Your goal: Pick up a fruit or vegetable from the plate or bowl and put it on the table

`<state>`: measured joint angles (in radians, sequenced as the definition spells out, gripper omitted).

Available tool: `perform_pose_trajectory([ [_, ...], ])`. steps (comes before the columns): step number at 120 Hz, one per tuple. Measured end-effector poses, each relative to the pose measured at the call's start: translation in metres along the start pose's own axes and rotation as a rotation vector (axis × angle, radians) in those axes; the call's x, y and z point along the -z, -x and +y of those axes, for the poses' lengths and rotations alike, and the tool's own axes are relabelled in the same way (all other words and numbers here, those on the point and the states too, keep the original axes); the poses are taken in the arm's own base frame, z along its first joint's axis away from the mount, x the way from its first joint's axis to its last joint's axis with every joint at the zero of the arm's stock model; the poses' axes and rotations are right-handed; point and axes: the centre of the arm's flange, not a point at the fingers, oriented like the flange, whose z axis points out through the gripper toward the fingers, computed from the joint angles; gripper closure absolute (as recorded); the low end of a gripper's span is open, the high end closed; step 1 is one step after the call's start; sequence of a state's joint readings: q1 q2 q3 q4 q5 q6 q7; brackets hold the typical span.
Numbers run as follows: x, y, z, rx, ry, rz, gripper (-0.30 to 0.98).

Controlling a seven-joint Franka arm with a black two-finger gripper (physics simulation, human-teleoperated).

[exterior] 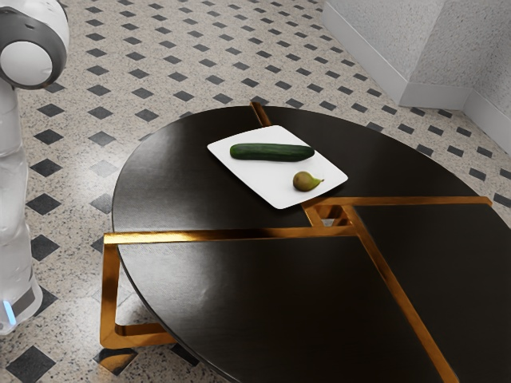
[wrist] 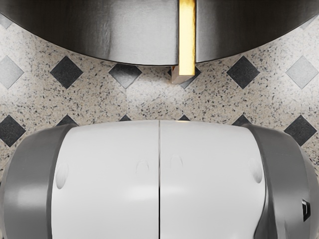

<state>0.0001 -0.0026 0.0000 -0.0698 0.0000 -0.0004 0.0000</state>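
A cucumber and a fig are carried by the plate on the table; the gripper's opening and hold cannot be told.

The table's top looks dark and smooth with a satin sheen, brightening to a pale glare along its rim in the wrist view, while the frame bars crossing it and running past its edge have a polished, brassy, metallic gloss. The plate is smooth and white like glazed ceramic, the cucumber softly shiny and the fig smooth with a faint gleam. The floor looks like speckled polished stone, the walls rough and matt, and the arm glossy white plastic with smooth grey bands.
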Motion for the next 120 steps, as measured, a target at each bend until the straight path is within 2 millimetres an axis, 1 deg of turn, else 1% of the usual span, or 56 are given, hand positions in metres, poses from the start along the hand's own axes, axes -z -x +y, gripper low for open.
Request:
perform_pose_trajectory([
  [52,0.000,-0.001,0.000,0.000,0.000,0.005,0.00],
  [88,0.003,-0.005,0.000,0.000,0.000,0.034,0.00],
  [102,0.005,-0.013,0.000,0.000,0.000,0.037,0.00],
  [120,0.007,-0.031,0.000,-0.001,0.000,0.027,0.00],
])
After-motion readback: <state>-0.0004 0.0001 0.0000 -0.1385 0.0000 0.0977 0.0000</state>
